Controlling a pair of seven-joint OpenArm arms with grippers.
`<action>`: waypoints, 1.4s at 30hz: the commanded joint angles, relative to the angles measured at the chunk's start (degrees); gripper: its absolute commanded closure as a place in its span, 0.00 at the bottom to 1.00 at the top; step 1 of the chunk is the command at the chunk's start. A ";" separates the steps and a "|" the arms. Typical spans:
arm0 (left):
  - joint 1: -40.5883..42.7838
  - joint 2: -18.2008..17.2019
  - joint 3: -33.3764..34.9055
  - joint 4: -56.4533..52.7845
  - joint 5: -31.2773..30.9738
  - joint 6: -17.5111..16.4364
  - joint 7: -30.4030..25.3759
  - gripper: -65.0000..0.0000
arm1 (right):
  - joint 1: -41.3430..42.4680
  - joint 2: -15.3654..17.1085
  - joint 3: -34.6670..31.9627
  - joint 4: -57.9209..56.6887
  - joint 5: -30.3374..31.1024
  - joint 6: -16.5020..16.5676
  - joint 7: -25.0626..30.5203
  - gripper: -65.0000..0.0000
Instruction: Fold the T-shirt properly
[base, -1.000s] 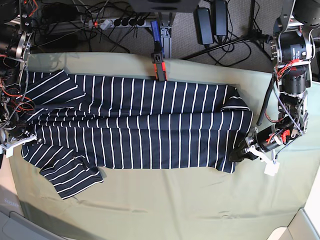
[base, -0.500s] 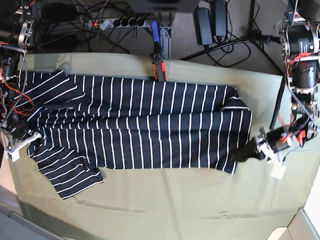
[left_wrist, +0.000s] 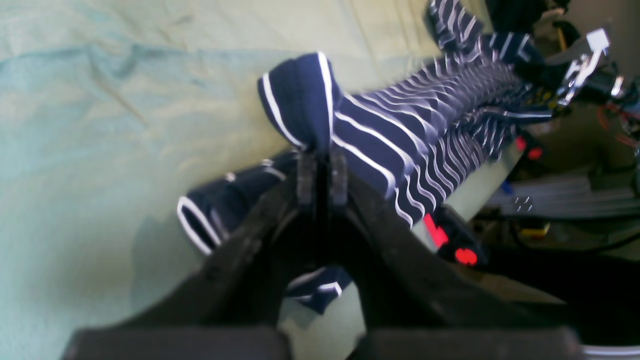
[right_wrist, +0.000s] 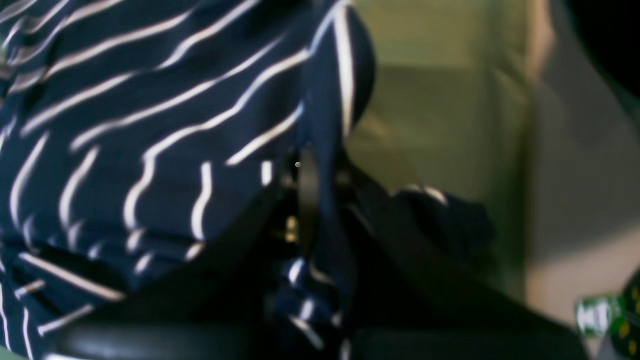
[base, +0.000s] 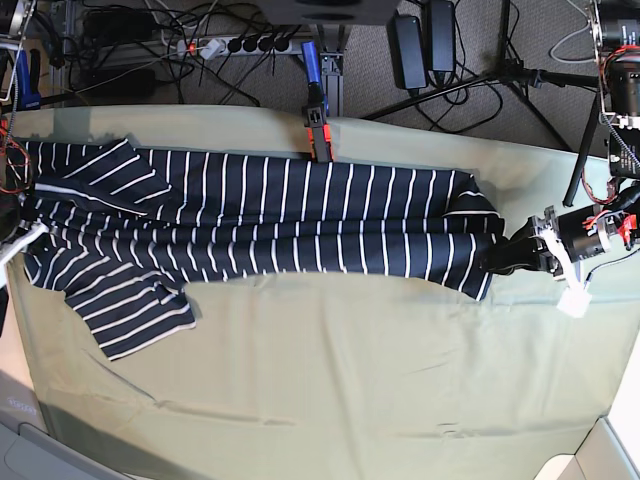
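The T-shirt (base: 270, 215), dark navy with thin white stripes, lies stretched in a long band across the back half of the pale green cloth (base: 330, 380). One sleeve (base: 135, 310) spreads out at the front left. My left gripper (base: 507, 254) is at the shirt's right end, shut on a bunched corner of fabric; the left wrist view shows its fingertips (left_wrist: 305, 175) pinching a fold of the T-shirt (left_wrist: 395, 135). My right gripper (base: 22, 236) is at the shirt's left end; in the right wrist view this gripper (right_wrist: 312, 170) is shut on the T-shirt (right_wrist: 150, 125).
An orange-red clamp (base: 319, 135) sits on the table's back edge, touching the shirt's upper edge. A power strip (base: 240, 44), adapters (base: 420, 45) and cables lie beyond the back edge. A tripod leg (base: 470, 90) stands at the back right.
Both grippers have moved outward and toward the back, holding the shirt's ends. The shirt has been pulled taut into a narrower band and its front edge has shifted back.
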 joint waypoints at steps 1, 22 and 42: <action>-0.63 -1.22 -0.44 1.22 -1.20 -0.91 -0.72 1.00 | 0.13 2.10 1.73 0.92 0.63 0.44 0.61 1.00; 1.62 -1.29 -0.42 1.79 -1.25 -0.91 0.37 1.00 | 4.55 1.60 5.46 0.13 -4.66 -3.72 5.35 0.31; 7.02 -1.90 -0.42 11.04 -0.72 -0.91 0.33 1.00 | 22.88 -12.74 -10.25 -22.97 -10.93 -1.97 11.54 0.31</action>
